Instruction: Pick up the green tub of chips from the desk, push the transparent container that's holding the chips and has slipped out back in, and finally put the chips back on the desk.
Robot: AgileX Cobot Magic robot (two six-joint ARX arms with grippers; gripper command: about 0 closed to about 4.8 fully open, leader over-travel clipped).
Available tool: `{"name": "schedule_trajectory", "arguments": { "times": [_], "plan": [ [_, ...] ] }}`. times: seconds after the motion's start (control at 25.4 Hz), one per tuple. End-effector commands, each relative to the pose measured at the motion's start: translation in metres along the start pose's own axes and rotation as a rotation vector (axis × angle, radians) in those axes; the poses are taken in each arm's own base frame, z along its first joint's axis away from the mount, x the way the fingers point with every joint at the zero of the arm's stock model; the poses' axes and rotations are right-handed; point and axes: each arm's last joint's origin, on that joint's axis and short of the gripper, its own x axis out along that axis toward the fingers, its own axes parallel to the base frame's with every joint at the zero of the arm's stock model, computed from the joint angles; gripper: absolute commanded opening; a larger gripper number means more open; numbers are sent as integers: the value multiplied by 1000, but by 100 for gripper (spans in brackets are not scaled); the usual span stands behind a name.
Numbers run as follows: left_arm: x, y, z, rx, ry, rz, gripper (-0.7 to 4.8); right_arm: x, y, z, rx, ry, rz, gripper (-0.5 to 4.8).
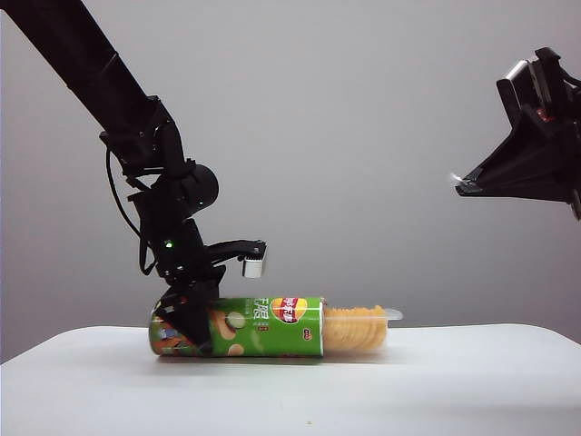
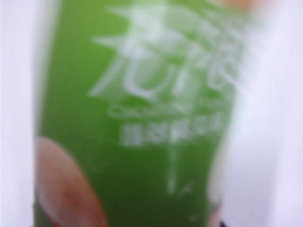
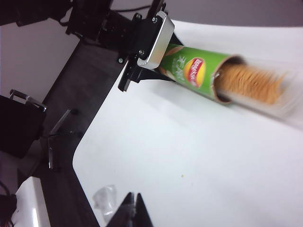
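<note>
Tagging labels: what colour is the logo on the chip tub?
Red with a yellow centre, on the green tub of chips; clearest in the right wrist view.

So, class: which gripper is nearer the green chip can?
Left. The left gripper straddles the green tub of chips lying on the desk; the right gripper hangs high, far off.

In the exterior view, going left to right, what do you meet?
Left gripper straddling the green cylindrical chip tub → stack of yellow-golden chips in the clear plastic tray → shut right gripper, raised.
</note>
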Motion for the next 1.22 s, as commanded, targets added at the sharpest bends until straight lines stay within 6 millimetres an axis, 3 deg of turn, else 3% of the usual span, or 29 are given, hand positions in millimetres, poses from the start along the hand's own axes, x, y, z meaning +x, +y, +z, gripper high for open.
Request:
{"name": "schedule_trajectory", "arguments": {
  "times": [0.04,0.31,0.59,0.79,0.9,0.94,0.98,1.1,1.22],
  "plan": [
    [-2,0,7,20,-16,11,237,0,1,3,-26,-12,3,-8],
    [-13,-5,28,46,-20,6,247,0,-2,4,-34,-26,-76,-8],
    [-47,-12,48,13,-30,2,247,-11,-9,11,-8,-101,-150,-2],
    [-77,-17,54,-4,-33,-6,247,-39,-24,20,52,-231,-221,114],
    [-101,-19,60,-16,-69,19,247,-55,-34,18,123,-259,-154,140],
    [-108,-20,63,-15,-90,23,247,-56,-38,18,149,-259,-120,173],
    [-117,-21,67,-6,-119,34,247,-55,-44,17,201,-256,-66,244],
    [-130,-26,77,19,-159,34,247,-45,-55,19,279,-252,36,252],
    [-128,-29,81,30,-158,23,247,-45,-56,24,289,-269,74,252]
  ]
}}
